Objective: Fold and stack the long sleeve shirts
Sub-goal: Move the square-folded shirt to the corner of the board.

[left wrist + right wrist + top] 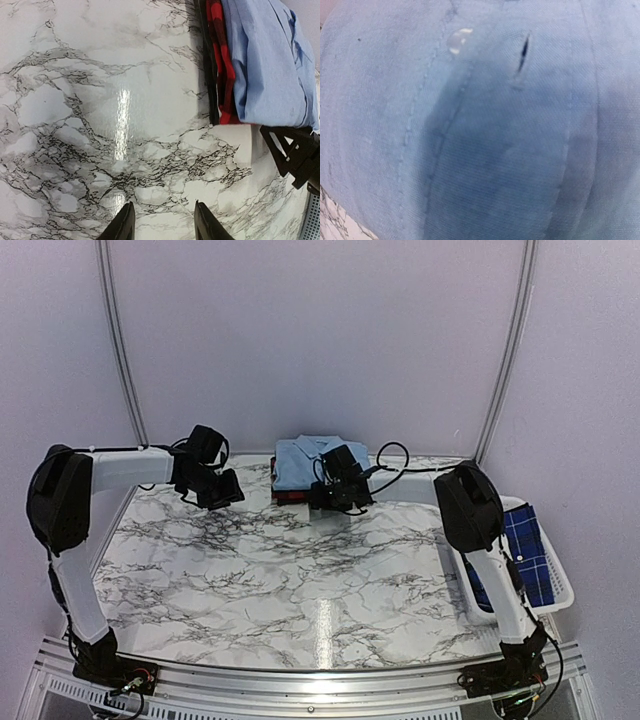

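At 3 o'clock, nearest you, the plaid shirt (527, 552) lies in a white basket (560, 590) just off the surface (300, 580), which is glossy white marble with dark veins. Your left arm stands up from its base, bends and reaches in at 10 o'clock. The left fingers (222, 495) hang over bare marble, partly spread, gripping nothing. Your right arm bends in from 2 o'clock, and the right fingers (338, 498) are at the stack's near edge; you cannot tell how far they are parted. At 12 o'clock the blue shirt (300, 458), a fine weave with a pale button (459, 39) and a buttonhole (522, 52), lies folded on the red-check shirt (220, 65).
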`<state>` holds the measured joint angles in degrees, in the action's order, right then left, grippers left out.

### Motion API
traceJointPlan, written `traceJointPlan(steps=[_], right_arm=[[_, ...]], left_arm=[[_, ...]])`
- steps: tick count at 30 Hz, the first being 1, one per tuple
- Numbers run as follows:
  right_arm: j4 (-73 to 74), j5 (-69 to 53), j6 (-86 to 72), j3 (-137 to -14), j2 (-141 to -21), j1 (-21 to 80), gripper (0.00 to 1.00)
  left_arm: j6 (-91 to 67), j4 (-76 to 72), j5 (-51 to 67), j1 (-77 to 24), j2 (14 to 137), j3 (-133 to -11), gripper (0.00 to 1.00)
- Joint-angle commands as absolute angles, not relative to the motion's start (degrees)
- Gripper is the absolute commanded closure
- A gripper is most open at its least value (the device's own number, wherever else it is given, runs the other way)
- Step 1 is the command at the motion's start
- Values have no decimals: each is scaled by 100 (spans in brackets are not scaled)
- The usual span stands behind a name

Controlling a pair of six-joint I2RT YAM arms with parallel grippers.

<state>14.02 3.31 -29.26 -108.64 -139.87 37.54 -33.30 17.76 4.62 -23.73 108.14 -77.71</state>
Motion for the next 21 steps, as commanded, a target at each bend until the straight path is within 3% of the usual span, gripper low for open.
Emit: traceJointPlan(steps=[1, 14, 21], right_arm=[[1707, 66, -2880, -11296, -14405, 3555, 43], [1107, -1217, -2873, -11891, -14979, 3424, 35], [1171, -1052, -2777, -11669, -14771, 3412, 33]], left_arm=[[-3222, 1753, 529, -2366, 10408, -7598, 57], [-3260, 1753, 665, -2407, 10315, -7569, 57], [-3212, 1752, 727, -2438, 10197, -7562, 56]])
